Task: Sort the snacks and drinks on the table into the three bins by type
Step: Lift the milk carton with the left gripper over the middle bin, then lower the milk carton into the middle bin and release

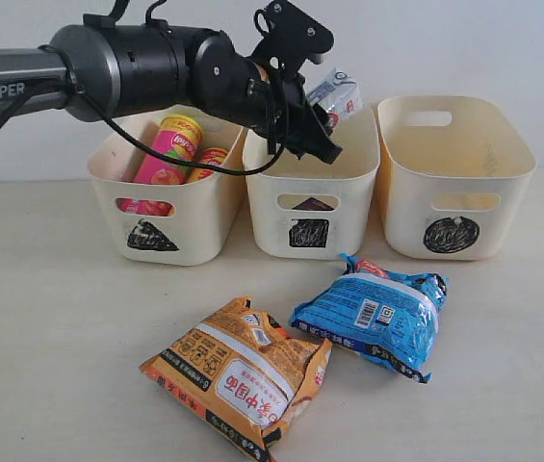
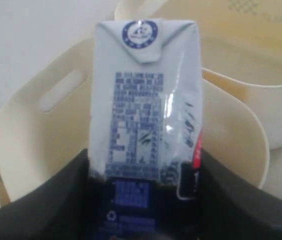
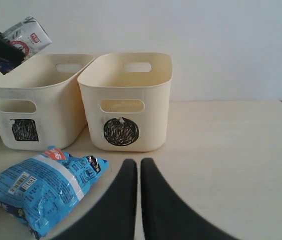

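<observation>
My left gripper is shut on the blue-and-white carton, holding it tilted above the back of the square-marked bin. In the left wrist view the carton fills the middle between the dark fingers. A dark purple carton shows through that bin's handle cut-out. The pink tube and yellow tube lean in the triangle bin. The orange bag and blue bag lie on the table. My right gripper hangs shut and empty beside the blue bag.
The circle-marked bin stands at the right end of the row, nothing visible inside it; the right wrist view shows this circle bin ahead of my right gripper. A pale wall rises behind the bins.
</observation>
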Controlling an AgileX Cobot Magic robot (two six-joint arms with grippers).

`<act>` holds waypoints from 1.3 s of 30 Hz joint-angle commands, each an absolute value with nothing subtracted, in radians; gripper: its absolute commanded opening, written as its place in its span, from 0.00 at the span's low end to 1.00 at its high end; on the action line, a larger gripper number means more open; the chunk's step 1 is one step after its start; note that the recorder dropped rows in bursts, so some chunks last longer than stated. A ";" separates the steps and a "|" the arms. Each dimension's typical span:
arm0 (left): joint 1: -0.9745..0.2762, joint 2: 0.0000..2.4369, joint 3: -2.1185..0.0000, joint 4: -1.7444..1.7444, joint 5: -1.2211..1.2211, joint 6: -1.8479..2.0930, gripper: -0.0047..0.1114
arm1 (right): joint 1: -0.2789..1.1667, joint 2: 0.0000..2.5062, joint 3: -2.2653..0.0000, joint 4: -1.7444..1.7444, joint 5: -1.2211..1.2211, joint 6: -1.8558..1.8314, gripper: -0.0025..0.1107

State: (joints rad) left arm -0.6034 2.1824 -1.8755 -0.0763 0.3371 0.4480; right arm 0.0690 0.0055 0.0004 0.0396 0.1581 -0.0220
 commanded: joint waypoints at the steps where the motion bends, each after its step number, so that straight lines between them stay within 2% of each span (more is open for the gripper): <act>1: -0.601 2.192 -1.889 -0.082 0.282 0.434 0.07 | 0.069 0.000 0.000 0.040 0.155 -0.024 0.02; 4: -0.601 2.206 -1.889 -0.082 0.282 0.434 0.08 | 0.069 0.000 0.000 0.040 0.155 -0.024 0.02; 6: -0.601 2.215 -1.889 -0.082 0.281 0.434 0.13 | 0.069 0.000 0.000 0.040 0.155 -0.024 0.02; 8: -0.601 2.220 -1.889 -0.082 0.281 0.434 0.21 | 0.069 0.000 0.000 0.040 0.155 -0.024 0.02; 12: -0.601 2.221 -1.889 -0.082 0.281 0.434 0.46 | 0.069 0.000 0.000 0.040 0.155 -0.024 0.02; 15: -0.601 2.221 -1.889 -0.082 0.281 0.434 0.56 | 0.069 0.000 0.000 0.040 0.155 -0.024 0.02; 17: -0.601 2.221 -1.889 -0.082 0.281 0.434 0.59 | 0.069 0.000 0.000 0.040 0.155 -0.024 0.02; 26: -0.601 2.208 -1.889 -0.082 0.305 0.434 0.59 | 0.069 0.000 0.000 0.040 0.155 -0.024 0.02; 32: -0.601 2.154 -1.889 -0.082 0.457 0.434 0.58 | 0.069 0.000 0.000 0.040 0.155 -0.024 0.02; 35: -0.601 2.125 -1.889 -0.082 0.572 0.434 0.49 | 0.069 0.000 0.000 0.040 0.155 -0.024 0.02; 39: -0.601 2.087 -1.889 -0.059 0.741 0.434 0.24 | 0.069 0.000 0.000 0.040 0.155 -0.024 0.02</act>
